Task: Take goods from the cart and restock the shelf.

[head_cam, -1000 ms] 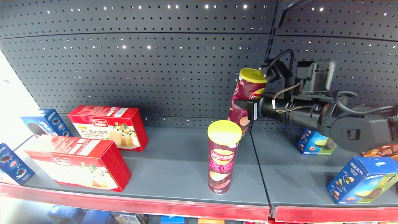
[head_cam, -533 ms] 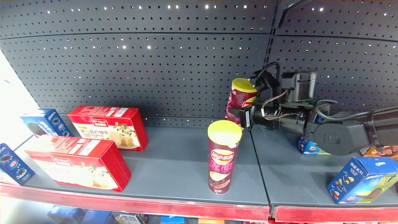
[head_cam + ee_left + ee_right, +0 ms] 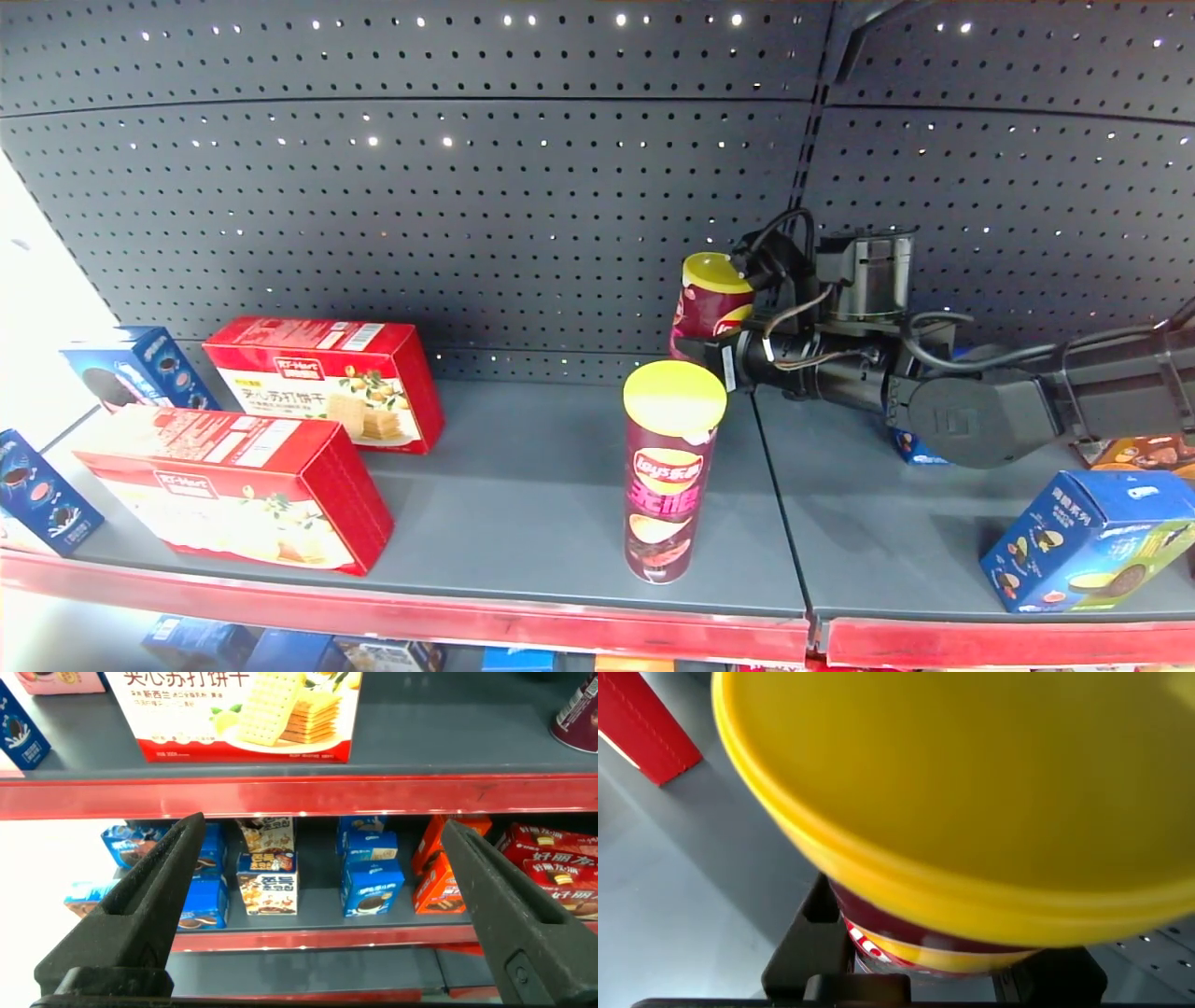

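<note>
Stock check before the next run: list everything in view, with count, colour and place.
chip cans: 2, maroon with yellow lids; front chip can stands near the front edge, rear chip can is held behind it
cracker boxes: 2, red; left half, one at the back, one in front
left cookie boxes: 2, blue; far left end
right cookie boxes: 2, blue and green; one front right, one partly hidden behind the arm
brown pack: 1; right edge
shelf: 1, grey with a red front strip
pegboard: 1, grey; behind the goods
lower shelf boxes: several, blue, orange, red
left gripper: open, facing the lower shelf boxes
right gripper: shut on the rear chip can
</note>
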